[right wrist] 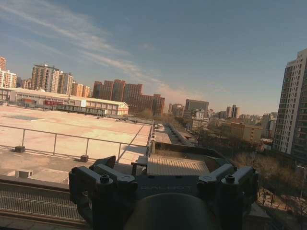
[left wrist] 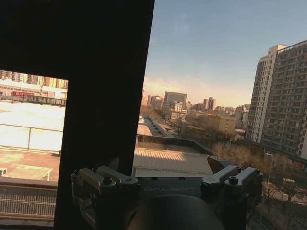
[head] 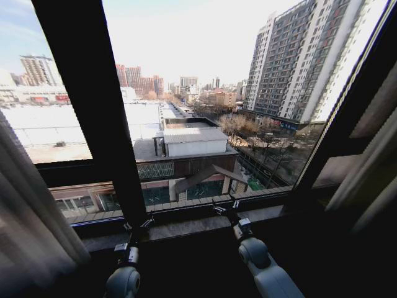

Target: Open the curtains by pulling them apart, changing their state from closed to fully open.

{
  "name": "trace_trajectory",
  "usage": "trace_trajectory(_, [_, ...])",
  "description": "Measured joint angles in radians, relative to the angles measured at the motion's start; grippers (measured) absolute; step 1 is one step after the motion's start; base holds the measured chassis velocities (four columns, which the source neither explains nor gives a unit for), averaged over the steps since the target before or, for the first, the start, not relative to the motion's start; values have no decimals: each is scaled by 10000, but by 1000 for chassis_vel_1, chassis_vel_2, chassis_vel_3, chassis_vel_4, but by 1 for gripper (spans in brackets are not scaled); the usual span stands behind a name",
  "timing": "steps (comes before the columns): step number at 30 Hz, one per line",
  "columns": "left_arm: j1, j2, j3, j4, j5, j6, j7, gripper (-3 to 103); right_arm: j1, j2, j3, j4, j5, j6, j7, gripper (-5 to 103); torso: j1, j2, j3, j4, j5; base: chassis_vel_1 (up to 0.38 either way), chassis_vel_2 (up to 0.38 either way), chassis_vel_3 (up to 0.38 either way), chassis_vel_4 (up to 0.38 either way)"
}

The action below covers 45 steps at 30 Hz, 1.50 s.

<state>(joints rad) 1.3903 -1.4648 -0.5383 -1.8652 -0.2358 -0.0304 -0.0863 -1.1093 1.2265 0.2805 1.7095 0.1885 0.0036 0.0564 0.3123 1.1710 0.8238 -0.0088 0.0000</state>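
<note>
The curtains hang gathered at both edges of the head view, the left panel (head: 31, 211) at the lower left and the right panel (head: 371, 171) at the right. Bare glass and the city lie between them. My left gripper (head: 140, 224) sits low at the window sill, just in front of the dark upright frame bar (head: 93, 93), open and empty. The right gripper (head: 222, 206) is near the sill's middle, also open and holding nothing. In the left wrist view the left gripper (left wrist: 164, 165) faces the frame bar (left wrist: 103, 96) and the glass. The right gripper (right wrist: 158, 165) faces open glass.
The stone window sill (head: 186, 228) runs across just beyond both grippers. A slanted dark frame bar (head: 347, 118) stands at the right, beside the right curtain panel. Neither gripper touches any fabric.
</note>
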Motion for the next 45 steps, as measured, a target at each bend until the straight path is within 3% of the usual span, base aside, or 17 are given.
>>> trace_trajectory(40, [-2, -5, -7, 13, 53, -62, -42, 100, 0, 0, 1, 0, 0, 0, 0, 100, 0, 0, 0, 0, 0, 0, 0, 0, 0])
trace_trajectory(43, [135, 16, -128, 12, 471, -319, -95, 100, 0, 0, 1, 0, 0, 0, 0, 100, 1, 0, 0, -4, -2, 0, 0, 0, 0])
trace_trajectory(45, [488, 89, -457, 15, 1406, -881, -270, 100, 0, 0, 0, 0, 0, 0, 0, 100, 1, 0, 1, 7, 3, 0, 0, 0, 0])
